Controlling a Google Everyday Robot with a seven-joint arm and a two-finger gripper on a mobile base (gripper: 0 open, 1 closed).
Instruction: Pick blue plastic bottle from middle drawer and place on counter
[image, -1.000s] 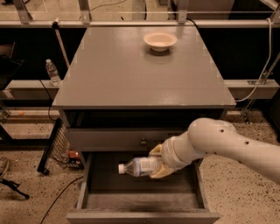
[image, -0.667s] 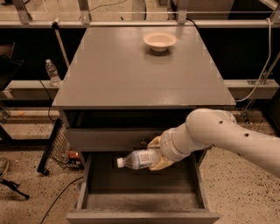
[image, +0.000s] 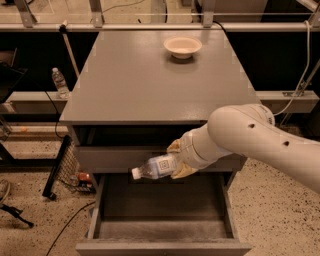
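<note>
One bottle (image: 156, 167) is what I am after, and my hand (image: 178, 160) has it. The two fingers (image: 175, 146) are closed around its fat back half, one above and one below. The bottle lies on its side in the hand. Its white cap points to the left of the view.

The bottle is in the air over the open drawer (image: 160, 231). It is not touching the drawer floor. It hangs in front of the shut drawer above, lower than the top of the desk (image: 145, 85). So the pick looks done, and the placing is not done yet.

I think the bottle is light. It is thin plastic, so it may bend in if I squeeze hard. The label is smooth, so it could slip or turn in my fingers. The body is the best place to hold, not the small cap. My grip is on the body, which is good. The cap end sticks out a long way, so it could bump the desk edge on the way up.

Next I would need to go up past that edge and then over the desk top. There is lots of bare room near the front. A bowl (image: 182, 46) sits far back, well away from my hand.
</note>
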